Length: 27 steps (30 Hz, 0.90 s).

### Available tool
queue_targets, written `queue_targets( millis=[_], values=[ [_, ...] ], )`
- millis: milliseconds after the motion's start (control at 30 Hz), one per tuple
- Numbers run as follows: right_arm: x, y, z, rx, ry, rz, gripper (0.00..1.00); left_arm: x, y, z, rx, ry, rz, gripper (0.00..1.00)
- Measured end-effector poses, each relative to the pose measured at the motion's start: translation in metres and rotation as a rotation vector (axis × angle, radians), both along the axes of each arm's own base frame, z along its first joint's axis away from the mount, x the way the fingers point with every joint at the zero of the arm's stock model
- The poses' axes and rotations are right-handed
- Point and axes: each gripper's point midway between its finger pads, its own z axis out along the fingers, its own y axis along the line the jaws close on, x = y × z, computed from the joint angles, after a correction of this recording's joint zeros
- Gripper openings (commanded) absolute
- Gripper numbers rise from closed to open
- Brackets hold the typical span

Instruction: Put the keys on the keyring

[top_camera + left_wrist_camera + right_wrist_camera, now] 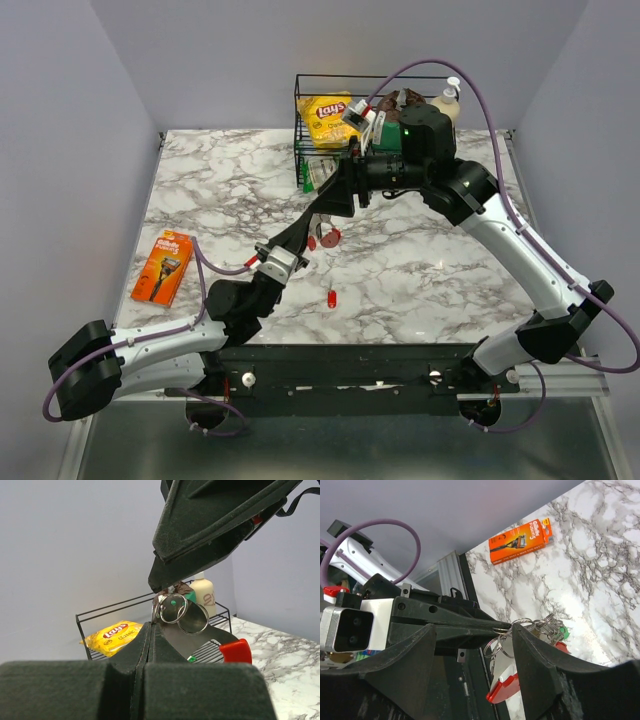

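Here the keyring (173,608) stands upright, pinched by the left end effector (151,631).

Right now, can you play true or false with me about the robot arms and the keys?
1. The left tool is shut on the keyring. True.
2. The right tool is pinched shut. False: its jaws stand open, one on each side of the left tool's tip.
3. The orange Gillette razor pack sits in the wire basket. False: it lies on the marble table, near the left edge.
4. A small red tag lies alone on the table. True.
5. The Lay's chip bag is blue. False: it is yellow.
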Motion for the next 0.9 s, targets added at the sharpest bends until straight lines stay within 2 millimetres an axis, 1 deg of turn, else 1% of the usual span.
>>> queue_targets(
  millis=[167, 367, 433, 500, 533, 633, 700, 767, 900],
  values=[
    [0.001, -0.002, 0.001, -0.001, -0.008, -0.016, 0.75, 0.000, 0.001, -0.002, 0.004, 0.002, 0.001, 0.00],
    [-0.001, -0.010, 0.003, 0.003, -0.032, -0.048, 0.77, 0.000, 0.002, -0.002, 0.002, 0.001, 0.004, 0.00],
    [-0.001, -0.013, 0.000, -0.001, -0.040, -0.062, 0.80, 0.001, 0.003, -0.002, 0.002, 0.001, 0.006, 0.00],
    [-0.001, -0.018, -0.007, -0.014, -0.042, -0.085, 0.80, 0.002, 0.005, -0.002, 0.002, 0.003, 0.013, 0.00],
    [-0.001, -0.021, -0.015, -0.025, -0.044, -0.102, 0.83, 0.003, 0.007, -0.004, 0.002, 0.008, 0.018, 0.00],
    [0.001, -0.033, -0.046, -0.084, -0.026, -0.157, 0.83, 0.006, 0.017, -0.012, 0.006, 0.030, 0.037, 0.00],
    [0.002, -0.040, -0.074, -0.133, -0.004, -0.193, 0.83, 0.011, 0.029, -0.020, 0.009, 0.056, 0.064, 0.00],
    [0.000, -0.048, -0.111, -0.199, 0.040, -0.218, 0.83, 0.014, 0.040, -0.026, 0.011, 0.078, 0.088, 0.00],
    [-0.008, -0.064, -0.196, -0.357, 0.161, -0.241, 0.80, 0.020, 0.066, -0.035, 0.004, 0.129, 0.137, 0.00]
  ],
)
